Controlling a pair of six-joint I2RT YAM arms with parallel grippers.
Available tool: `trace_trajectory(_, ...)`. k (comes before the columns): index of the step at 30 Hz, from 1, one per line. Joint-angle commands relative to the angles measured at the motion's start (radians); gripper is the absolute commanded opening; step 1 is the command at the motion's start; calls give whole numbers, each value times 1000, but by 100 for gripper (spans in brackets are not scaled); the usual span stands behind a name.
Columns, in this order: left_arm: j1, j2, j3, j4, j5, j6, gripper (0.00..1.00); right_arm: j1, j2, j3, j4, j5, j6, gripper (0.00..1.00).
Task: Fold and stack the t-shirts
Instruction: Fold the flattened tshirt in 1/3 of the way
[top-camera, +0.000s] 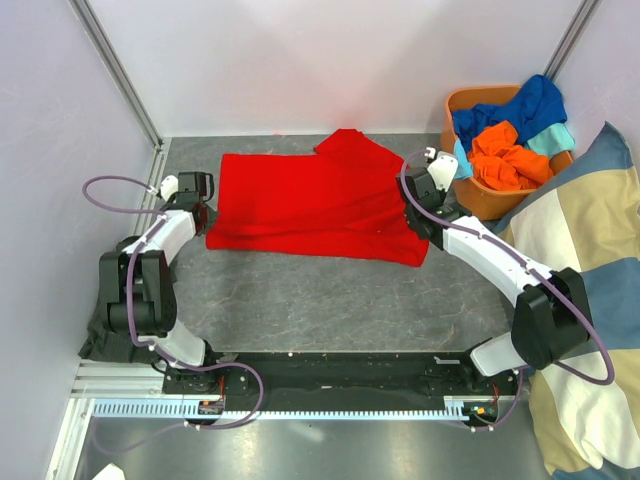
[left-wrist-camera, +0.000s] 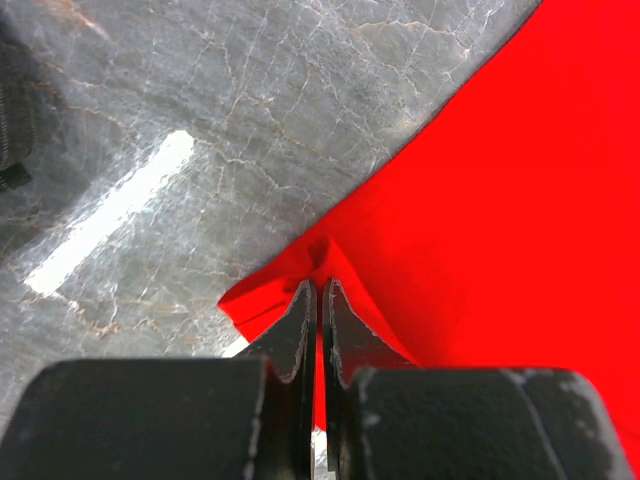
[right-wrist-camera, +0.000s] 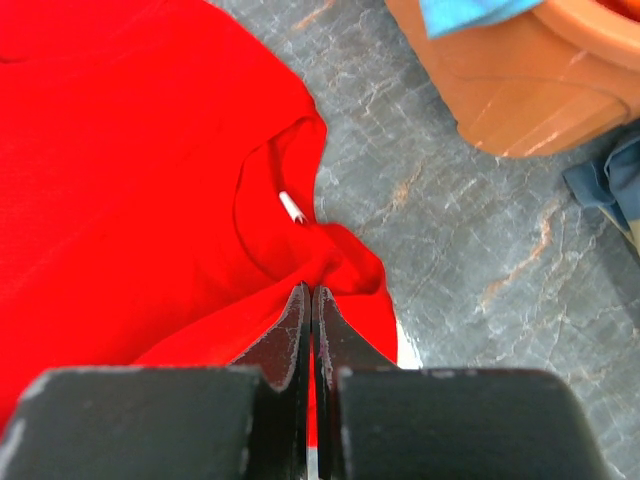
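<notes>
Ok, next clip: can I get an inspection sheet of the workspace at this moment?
Surface: grey marbled table.
Job's things: red t-shirt spread on the table; orange shirt, blue shirt and teal shirt heaped in the basket.
Clutter: nothing seen.
Grippers: left gripper shut on the red t-shirt's corner; right gripper shut on its edge beside the collar.
Cables: purple cables looping off both arms.
Surroundings: pale walls; checked cushion at right.

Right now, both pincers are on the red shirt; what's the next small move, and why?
Probably open both together. The left pincer is shut on a corner of the red t-shirt, the right pincer on fabric beside its collar, and the rest lies on the table, so opening lets the held parts down too.
</notes>
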Motion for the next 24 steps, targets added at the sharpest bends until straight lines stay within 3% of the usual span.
trace_trajectory(1,10,32,61,34,-22,13,2,-27,26,67,41,-13,-33,0)
trace_trajectory(24,8,210,200,47,30,5,2,-86,173,150,83,-66,-48,0)
